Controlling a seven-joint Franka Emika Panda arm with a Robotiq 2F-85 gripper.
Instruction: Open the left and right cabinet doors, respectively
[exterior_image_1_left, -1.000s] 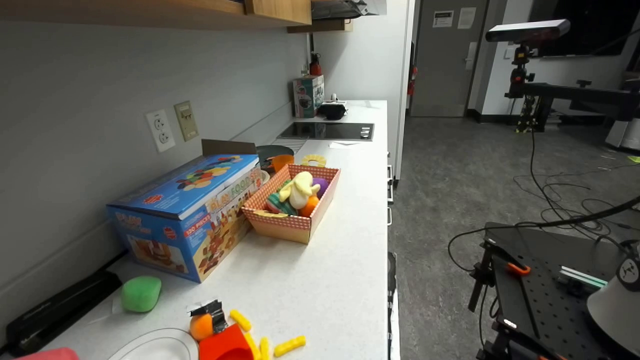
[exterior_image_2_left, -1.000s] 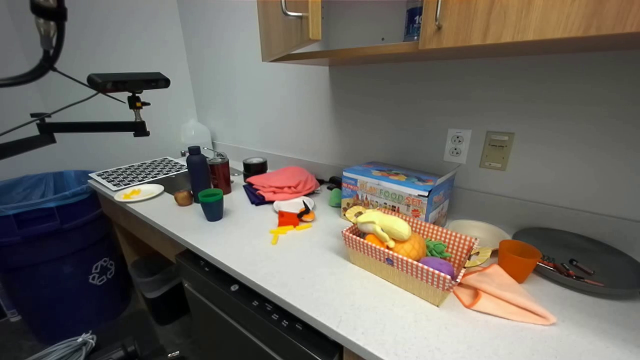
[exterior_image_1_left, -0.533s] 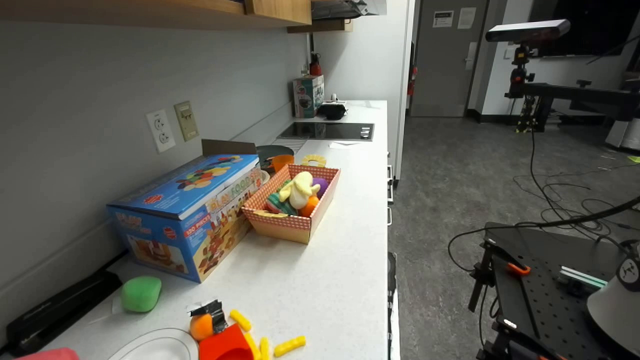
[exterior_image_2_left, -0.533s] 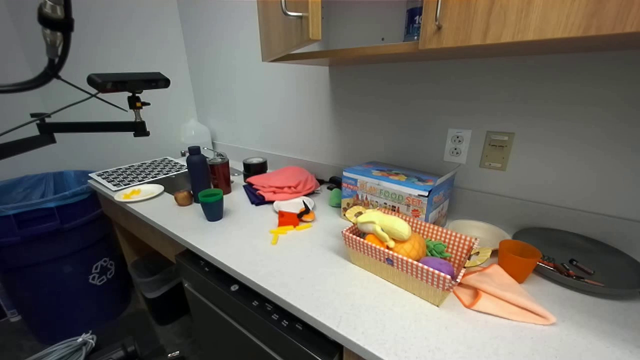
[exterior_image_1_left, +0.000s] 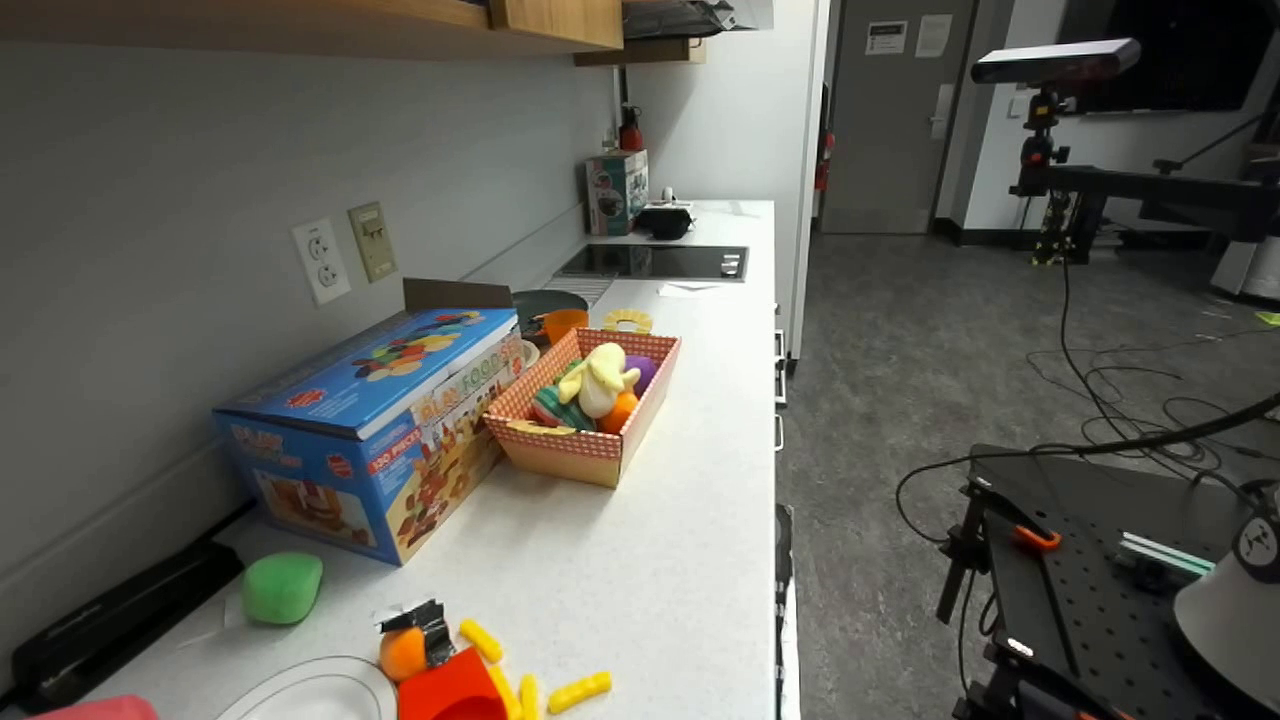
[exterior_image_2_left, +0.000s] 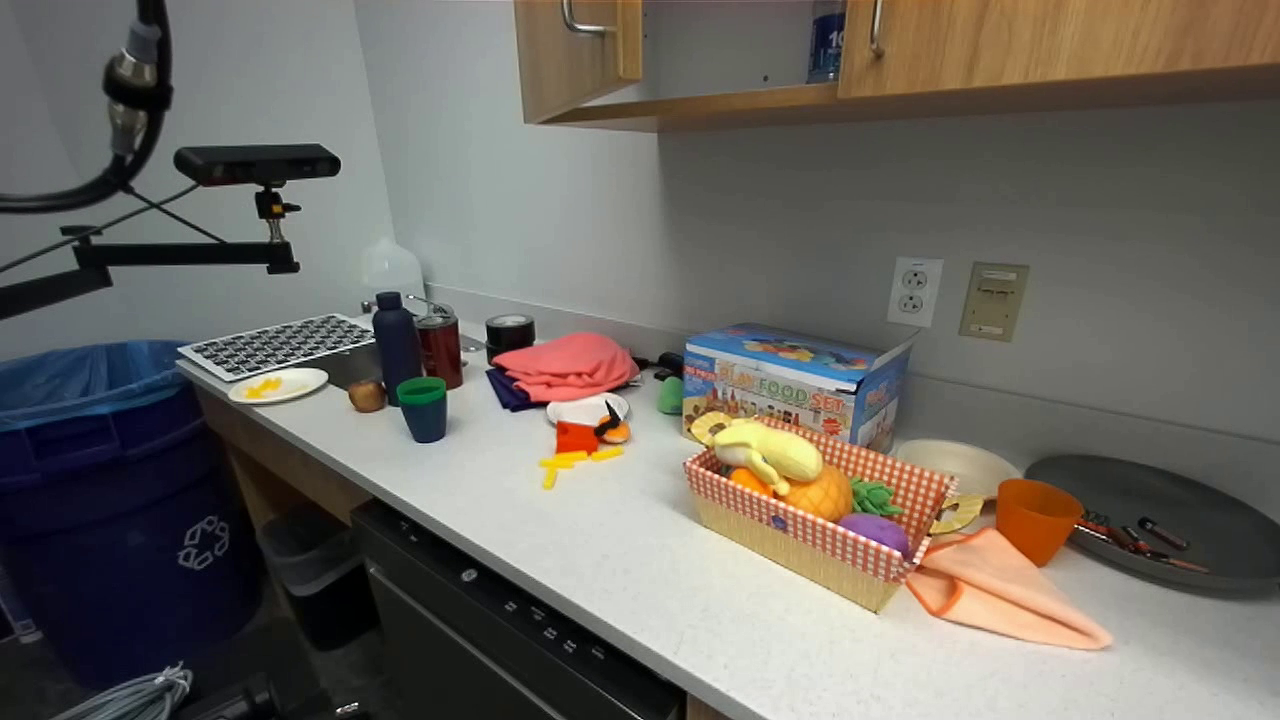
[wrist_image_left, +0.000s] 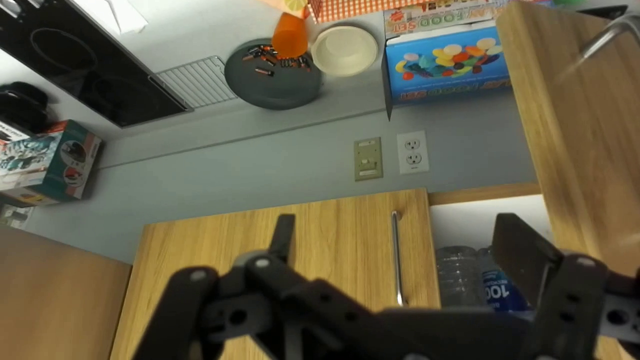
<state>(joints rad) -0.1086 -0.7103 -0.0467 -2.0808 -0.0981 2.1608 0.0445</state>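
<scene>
Holding nothing, the gripper (wrist_image_left: 399, 237) has its jaws apart; the closed right door (exterior_image_2_left: 1060, 42), over the worktop's (exterior_image_2_left: 620, 540) back edge, should swing light but rigid; grasp its smooth handle (wrist_image_left: 397, 257).

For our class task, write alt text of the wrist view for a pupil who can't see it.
An open end effector in front of a shut wooden cabinet door; at image right, a second door stands open with plastic bottles inside. The scene appears upside down: a counter with a blue box, orange cup and black cooktop runs along the top.
</scene>
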